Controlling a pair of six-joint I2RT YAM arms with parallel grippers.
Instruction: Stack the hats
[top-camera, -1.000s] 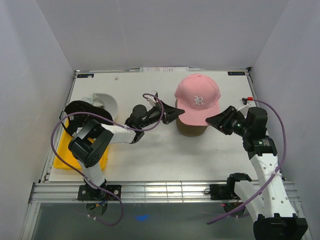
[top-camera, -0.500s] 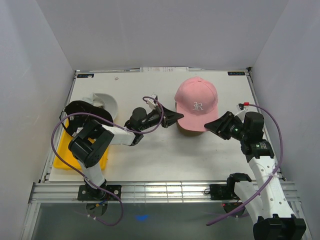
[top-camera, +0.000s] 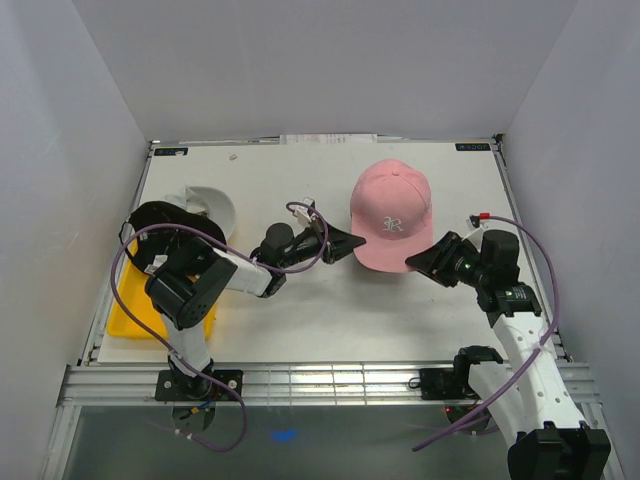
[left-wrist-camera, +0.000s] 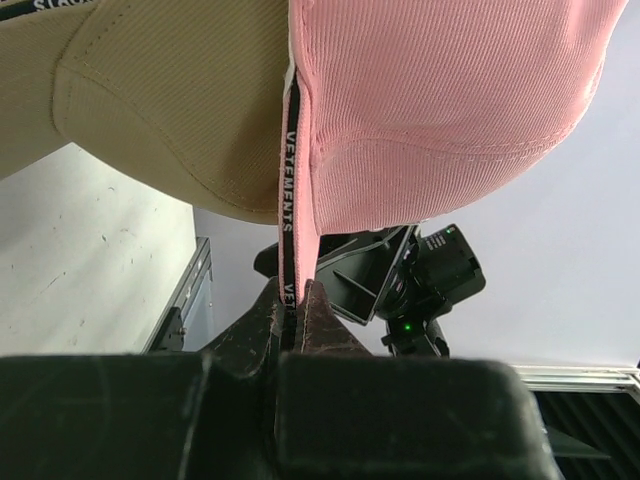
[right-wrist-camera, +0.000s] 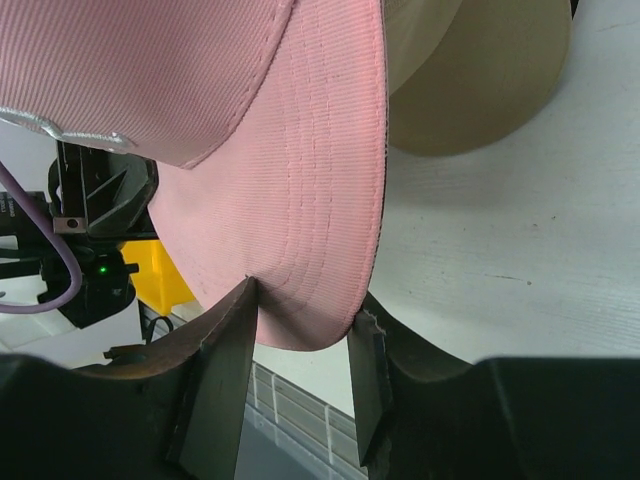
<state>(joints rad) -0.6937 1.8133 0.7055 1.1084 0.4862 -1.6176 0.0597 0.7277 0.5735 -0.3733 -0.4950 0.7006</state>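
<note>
One pink hat (top-camera: 392, 208) over tan hat (left-wrist-camera: 170, 90), yellow tray (top-camera: 128, 312) at left

A white-lettered pink cap (top-camera: 390, 205), a tan cap (left-wrist-camera: 170, 90), a yellow tray (top-camera: 125, 315).

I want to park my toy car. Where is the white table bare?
Bare: the near middle of the white table, between its front edge and the left gripper and right gripper; also the far strip left of the pink fabric cap they hold. Crowded: the left side, with the yellow plastic tray, black fabric cap and white fabric cap.
</note>
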